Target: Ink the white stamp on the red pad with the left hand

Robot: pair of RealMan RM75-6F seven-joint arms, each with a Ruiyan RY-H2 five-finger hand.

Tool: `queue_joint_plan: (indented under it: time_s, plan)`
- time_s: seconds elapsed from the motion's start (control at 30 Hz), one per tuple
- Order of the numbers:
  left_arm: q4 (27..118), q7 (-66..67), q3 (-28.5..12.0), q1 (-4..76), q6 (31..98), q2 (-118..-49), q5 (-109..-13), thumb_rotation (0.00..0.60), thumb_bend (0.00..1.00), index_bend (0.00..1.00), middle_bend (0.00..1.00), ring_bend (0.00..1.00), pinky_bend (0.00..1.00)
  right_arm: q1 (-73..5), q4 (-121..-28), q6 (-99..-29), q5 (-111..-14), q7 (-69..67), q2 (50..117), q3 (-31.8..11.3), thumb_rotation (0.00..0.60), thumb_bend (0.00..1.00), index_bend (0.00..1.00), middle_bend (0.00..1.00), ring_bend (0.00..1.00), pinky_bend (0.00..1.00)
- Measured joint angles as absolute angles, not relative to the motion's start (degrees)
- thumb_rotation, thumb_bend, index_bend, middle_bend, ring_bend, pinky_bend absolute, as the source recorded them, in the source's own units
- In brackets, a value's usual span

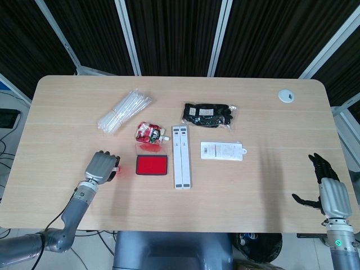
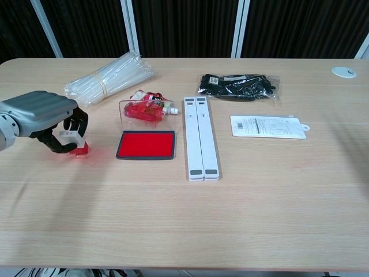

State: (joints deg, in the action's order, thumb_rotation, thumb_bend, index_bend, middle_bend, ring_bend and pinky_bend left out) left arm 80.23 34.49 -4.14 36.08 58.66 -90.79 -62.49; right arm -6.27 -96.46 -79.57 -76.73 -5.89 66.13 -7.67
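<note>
The white stamp (image 2: 70, 138) with its red base (image 2: 80, 149) stands on the table left of the red pad (image 2: 146, 144). My left hand (image 2: 41, 115) curls its fingers around the stamp and grips it, with the base still on the table. In the head view the left hand (image 1: 100, 167) covers most of the stamp (image 1: 116, 168). The red pad (image 1: 152, 165) lies open in its dark frame, a short way right of the hand. My right hand (image 1: 330, 191) hangs open off the table's near right corner, holding nothing.
A bundle of clear straws (image 2: 106, 76) lies behind the left hand. A red snack pouch (image 2: 147, 109) sits just behind the pad. A white double bar (image 2: 200, 137) lies right of the pad. A black packet (image 2: 237, 86) and a white card (image 2: 266, 126) lie further right.
</note>
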Motion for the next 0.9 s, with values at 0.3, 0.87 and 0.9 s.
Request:
queue_joint_plan:
  time_s: [0.3,0.87,0.9]
  plan:
    - [80.9,30.2,-4.8,36.3,58.7,-90.7,-64.8,0.6,0.54,0.73,0.73,0.56,0.63,-6.2,-96.5,-79.6,-76.7,-6.0,66.1,-7.7,0.6,0.07,0.0,0.0,0.0,0.16]
    - [81.5,27.9,-10.0,43.6,49.7,-92.7,-59.1,0.6,0.54,0.73,0.73,0.57,0.63,-6.3,-96.6,-79.3,-76.2,-6.4,66.0,-7.9,0.6,0.07,0.0,0.0,0.0,0.16]
    - [81.4,28.2,-10.1,44.0,49.3,-92.8,-58.5,0.6,0.54,0.73,0.73,0.57,0.63,-6.3,-96.6,-79.3,-76.2,-6.4,66.0,-7.9,0.6,0.07,0.0,0.0,0.0,0.16]
